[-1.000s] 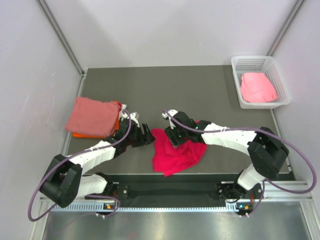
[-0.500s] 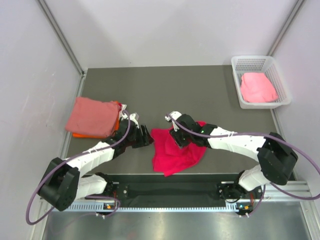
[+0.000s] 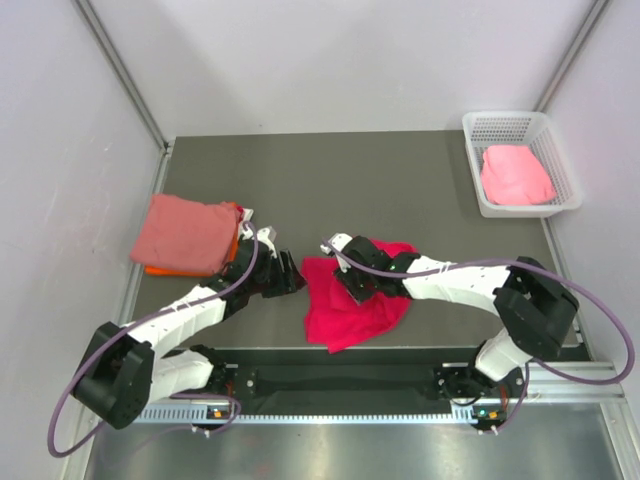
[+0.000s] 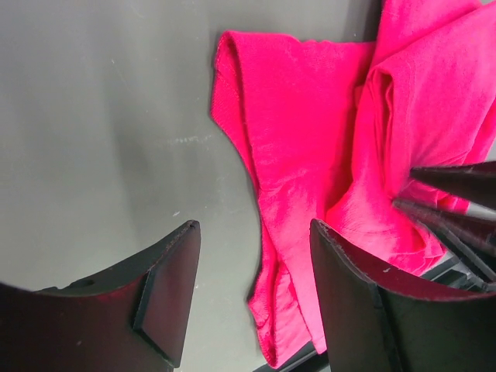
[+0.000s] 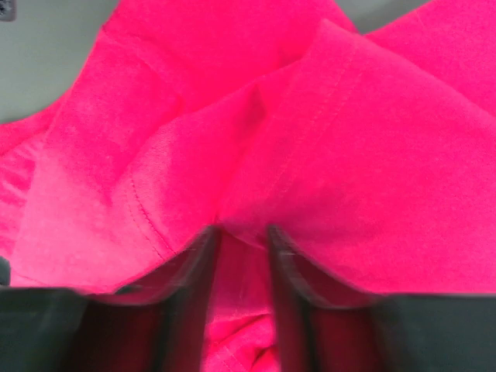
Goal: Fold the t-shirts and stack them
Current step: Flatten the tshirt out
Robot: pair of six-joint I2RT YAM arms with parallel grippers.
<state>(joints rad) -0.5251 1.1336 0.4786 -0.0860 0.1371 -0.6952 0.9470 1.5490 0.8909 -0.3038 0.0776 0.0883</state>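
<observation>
Cloth now caught in the right tool (image 5: pixel 240 232): pads drawn close on a raised fold of the crimson-pink t-shirt (image 5: pixel 325 108), where a second ago stood wider and a little higher over the same heap. Left tool (image 4: pixel 252 232) slightly narrowed in that time yet spread and empty, hanging just beside the shirt's left hem, bare surface (image 4: pixel 93 116) under one finger and cloth under the other; otherwise barely moved. Crimson-pink t-shirt itself crumpled, not flat, near the front middle of the surface between both arms, outline barely altered. Means, probably, a grasp just made on one side and none yet on the other. Further off: salmon t-shirt (image 3: pixel 185 230) folded on top of the orange t-shirt (image 3: pixel 158 268) at the left edge, unmoved; light pink t-shirt (image 3: pixel 515 175) bunched in the basket (image 3: pixel 515 117) at the far right corner, not yet begun.
</observation>
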